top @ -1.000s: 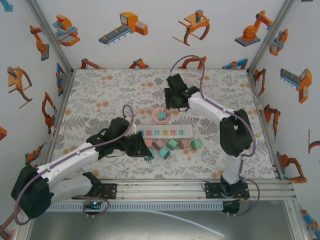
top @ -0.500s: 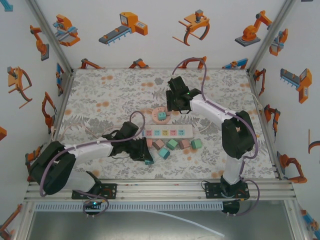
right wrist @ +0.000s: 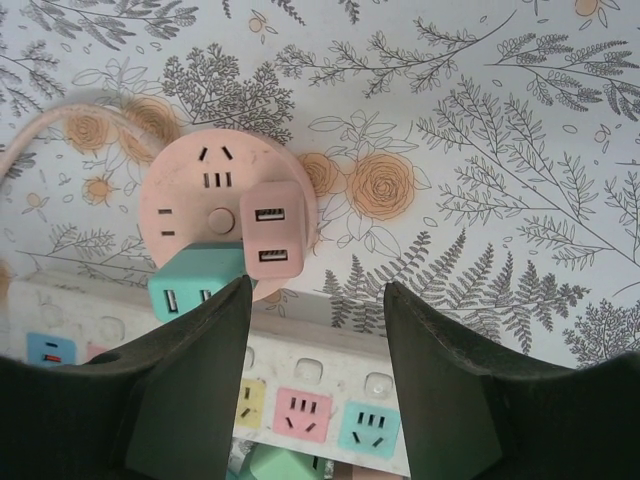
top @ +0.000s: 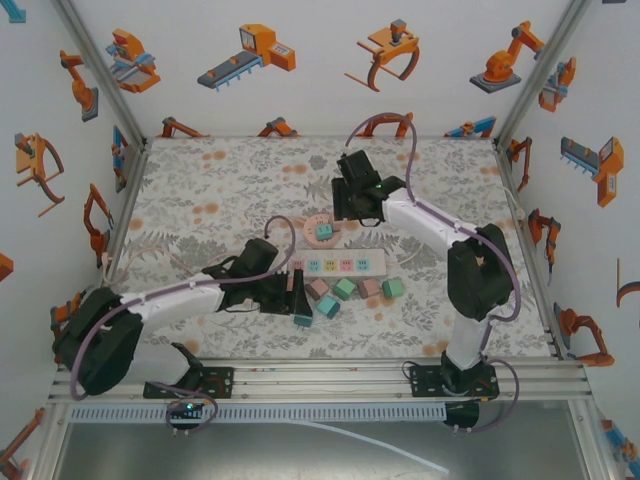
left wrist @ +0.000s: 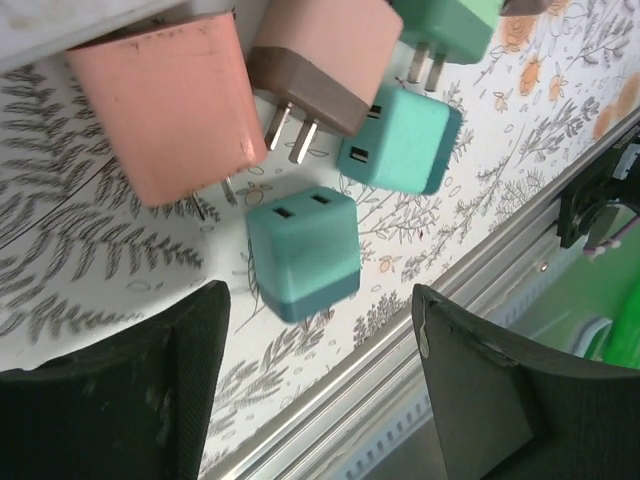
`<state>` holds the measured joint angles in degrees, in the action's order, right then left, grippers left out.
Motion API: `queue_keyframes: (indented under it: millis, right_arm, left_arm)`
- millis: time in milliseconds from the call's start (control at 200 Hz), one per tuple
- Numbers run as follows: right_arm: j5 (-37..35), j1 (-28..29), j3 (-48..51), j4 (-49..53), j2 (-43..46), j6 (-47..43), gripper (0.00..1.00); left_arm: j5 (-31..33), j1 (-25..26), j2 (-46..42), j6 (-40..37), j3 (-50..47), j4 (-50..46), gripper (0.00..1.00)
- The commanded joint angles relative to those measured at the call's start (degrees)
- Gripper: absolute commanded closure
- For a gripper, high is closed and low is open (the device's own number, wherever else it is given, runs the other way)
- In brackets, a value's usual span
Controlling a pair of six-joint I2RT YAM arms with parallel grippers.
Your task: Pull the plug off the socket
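Progress first: nothing had come off the round pink plastic socket (right wrist: 205,190) yet. The pink rectangular plug (right wrist: 272,230) sat seated on its disc, with a teal plastic plug (right wrist: 195,285) touching its corner, so by my reading the whole pull was left to do. Which of the two was meant, I could not tell.

The right gripper (right wrist: 315,292) hung over the spot, fingers (right wrist: 190,380) partly open, nothing between them and no contact with either plug. The pink plug lay just ahead of one fingertip, toward the gap. The teal one was half hidden behind that same finger. A white power strip (right wrist: 330,375) ran beneath both fingers.

Now the orientation. The pink plug's face with its two USB slots pointed straight up at the wrist camera, prongs presumably down in the socket. Its long axis ran away from the fingers, crosswise to the line they close on, so its long sides faced the pads. A fair fit for a pinch, I judged, once the gripper centred over it and came down.

On the other side, the left gripper (left wrist: 318,295) was open too, holding nothing. A loose teal cube plug (left wrist: 303,250) lay on the floral table cover (left wrist: 90,250) just ahead of its gap.
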<state>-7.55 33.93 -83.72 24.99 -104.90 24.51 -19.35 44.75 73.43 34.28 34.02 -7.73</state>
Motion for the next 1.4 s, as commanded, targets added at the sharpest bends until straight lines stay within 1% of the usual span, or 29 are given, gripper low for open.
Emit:
queue_keyframes:
  millis: [0, 70, 140, 180, 215, 250, 330, 391, 461, 531, 581, 666, 731, 761, 801, 906, 961, 1096, 1151, 1247, 1397]
  right_arm:
    - [0.7, -0.5, -1.8, -1.3, 3.0, 2.6, 0.47]
    - [0.5, -0.6, -0.9, -2.9, 3.8, 4.0, 0.47]
    - [1.8, -0.9, 1.2, -5.9, 4.7, 5.1, 0.48]
    - [1.9, -1.0, 2.8, -8.1, 5.3, 5.8, 0.48]
    - [1.4, -1.1, 4.4, -10.0, 5.8, 6.7, 0.48]
    - [1.3, -1.1, 5.9, -12.1, 6.5, 7.3, 0.48]
    - [1.2, -1.3, 9.1, -15.6, 7.3, 8.3, 0.48]
    - [1.4, -1.2, 10.8, -17.8, 7.4, 7.8, 0.48]
    - [2.2, -1.2, 11.9, -19.4, 6.8, 7.4, 0.48]
    - [4.8, -1.3, 12.3, -20.5, 5.6, 6.9, 0.5]
    - [6.1, -1.2, 12.1, -20.4, 4.6, 7.0, 0.51]
    - [5.7, -1.1, 11.9, -19.5, 2.9, 7.9, 0.51]
    - [6.7, -1.0, 11.3, -19.0, 1.4, 8.0, 0.51]
    - [7.1, -1.0, 10.4, -17.8, 0.4, 7.7, 0.51]
    - [6.8, -0.8, 9.4, -16.2, -0.7, 7.1, 0.52]
    - [4.0, -0.1, 7.5, -13.2, -2.6, 5.1, 0.52]
    - [3.8, 0.1, 7.4, -13.3, -3.3, 4.1, 0.52]
    - [4.7, 0.6, 5.9, -12.7, -5.7, 1.8, 0.59]
    - [4.3, 1.2, 5.1, -12.6, -6.4, -0.1, 0.63]
    - [4.1, 1.8, 3.5, -12.6, -7.6, -3.9, 0.7]
    - [5.2, 1.8, -0.1, -11.1, -9.7, -8.1, 0.75]
  left_arm:
    - [7.6, 0.1, -9.1, -7.4, 4.9, -8.7, 0.3]
    - [14.2, 0.1, -13.1, -10.5, 8.2, -11.9, 0.21]
    - [21.4, -0.7, -14.7, -12.4, 11.4, -12.1, 0.09]
    - [24.7, -2.0, -14.3, -12.4, 12.7, -10.8, 0.05]
    - [25.5, -4.2, -13.2, -11.5, 13.9, -9.4, 0.05]
    - [24.4, -7.0, -11.7, -9.3, 15.0, -7.7, 0.05]
    - [18.8, -12.8, -6.9, -3.1, 17.2, -2.7, 0.05]
    - [16.2, -14.4, -2.3, -2.0, 19.6, -0.3, 0.06]
    - [14.7, -14.8, 4.6, -4.4, 25.0, -1.5, 0.06]
    - [13.8, -15.5, 11.9, -5.9, 31.0, -3.5, 0.07]
    - [13.8, -16.0, 16.2, -6.8, 34.2, -3.6, 0.09]
    - [16.4, -16.2, 21.9, -8.1, 37.8, -2.3, 0.15]
    - [15.5, -16.2, 25.7, -9.6, 40.6, -2.7, 0.19]
    - [14.2, -16.2, 27.2, -9.9, 41.9, -2.8, 0.21]
    - [10.8, -16.2, 29.2, -10.2, 43.3, -2.8, 0.24]
    - [2.5, -16.2, 34.2, -8.4, 47.0, -4.7, 0.27]
    - [-0.1, -16.2, 36.4, -7.0, 48.2, -5.3, 0.28]
    - [-5.5, -16.0, 40.5, -2.1, 48.7, -4.2, 0.31]
    - [-5.2, -15.8, 41.3, -1.0, 48.4, -4.5, 0.31]
    - [-2.1, -15.4, 40.7, -1.1, 46.1, -5.0, 0.31]
    - [1.1, -15.3, 39.3, -1.5, 42.2, -5.6, 0.29]
